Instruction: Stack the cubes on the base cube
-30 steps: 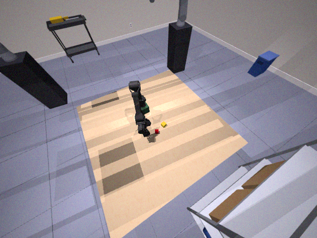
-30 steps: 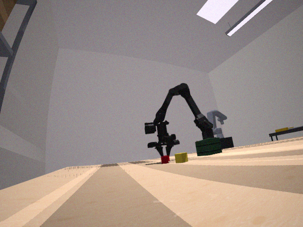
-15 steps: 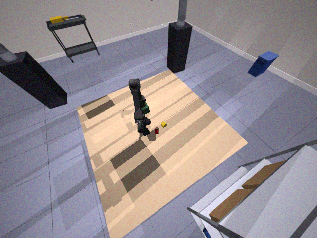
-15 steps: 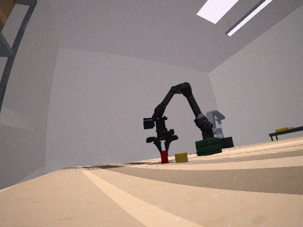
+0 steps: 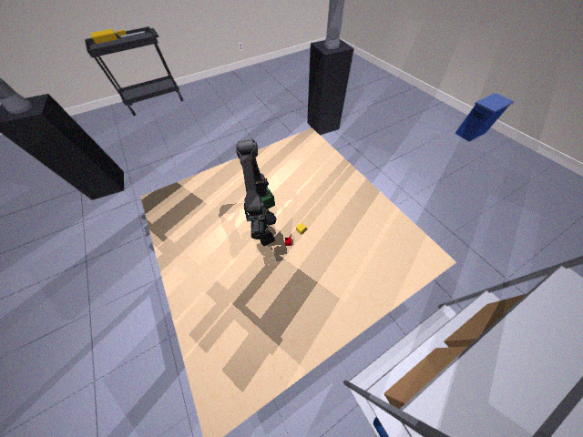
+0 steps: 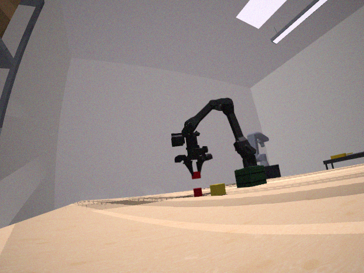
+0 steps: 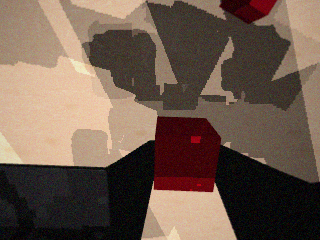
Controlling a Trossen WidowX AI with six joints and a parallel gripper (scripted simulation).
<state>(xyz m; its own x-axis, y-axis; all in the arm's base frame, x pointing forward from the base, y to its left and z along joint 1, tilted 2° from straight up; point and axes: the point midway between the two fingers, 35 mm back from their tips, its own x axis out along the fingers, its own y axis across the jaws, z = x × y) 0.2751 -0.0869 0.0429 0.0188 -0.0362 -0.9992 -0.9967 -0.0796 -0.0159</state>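
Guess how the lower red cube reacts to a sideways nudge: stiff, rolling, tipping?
The lower red cube is probably stiff, given its crisp edges. Flat faces suggest sliding over rolling. Tipping seems unlikely: it looks about as wide as tall.

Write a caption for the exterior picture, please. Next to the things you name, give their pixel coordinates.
The claw (image 6: 196, 173) grips one red cube (image 6: 196, 175) above another red cube (image 6: 197, 192), beside a yellow block (image 6: 218, 189).

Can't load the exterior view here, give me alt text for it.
The black arm's gripper holds a red cube in the air above a second red cube on the wooden surface. A larger yellow cube sits just right of the lower red one, and a dark green block stands farther right, by the arm's foot.
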